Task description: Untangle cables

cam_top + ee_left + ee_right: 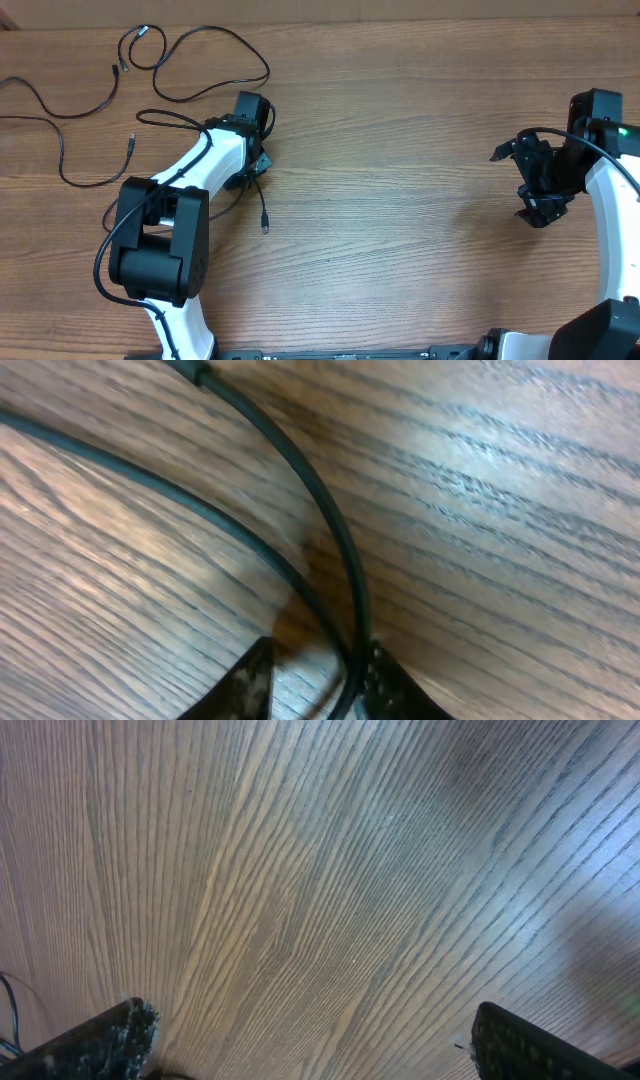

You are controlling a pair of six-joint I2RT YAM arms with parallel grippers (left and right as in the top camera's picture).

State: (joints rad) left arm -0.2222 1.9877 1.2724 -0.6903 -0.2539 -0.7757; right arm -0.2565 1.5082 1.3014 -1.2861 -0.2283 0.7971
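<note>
Thin black cables lie spread over the table's left side. One long cable [225, 38] loops at the back, and two more [70, 105] [62, 165] trail in from the left edge. A fourth strand ends in a plug [264, 224] just in front of my left gripper [252, 166]. In the left wrist view, two cable strands [330, 530] [150, 480] converge and run between the narrowed fingers of my left gripper [315, 685]. One strand rests against the right finger [385, 685], and a gap shows beside the left finger. My right gripper [514, 185] hangs wide open over bare wood [320, 870], far from the cables.
The left arm's own thicker black wire [105, 255] loops beside its base. The wooden table [400, 120] stretches between the two arms.
</note>
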